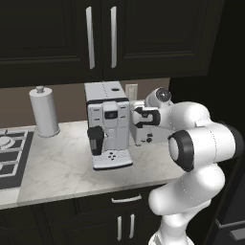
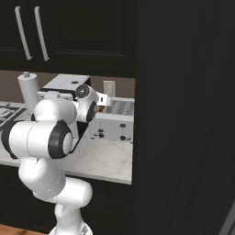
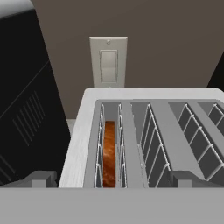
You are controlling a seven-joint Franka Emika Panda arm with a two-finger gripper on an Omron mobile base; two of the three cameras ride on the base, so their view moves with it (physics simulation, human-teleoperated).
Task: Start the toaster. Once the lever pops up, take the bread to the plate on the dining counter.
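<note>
The bread [image 3: 109,154] is sitting deep in the toaster [image 3: 144,131], in the leftmost slot, so just its brown edge is showing. The gripper [image 3: 111,178] is hanging right over the slots with its fingers spread wide, holding nothing, probably waiting for the bread to pop up. The coffee machine [image 1: 107,125] is standing just beside the toaster.

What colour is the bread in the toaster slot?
Reddish-brown bread, clearest in the hand view.
</note>
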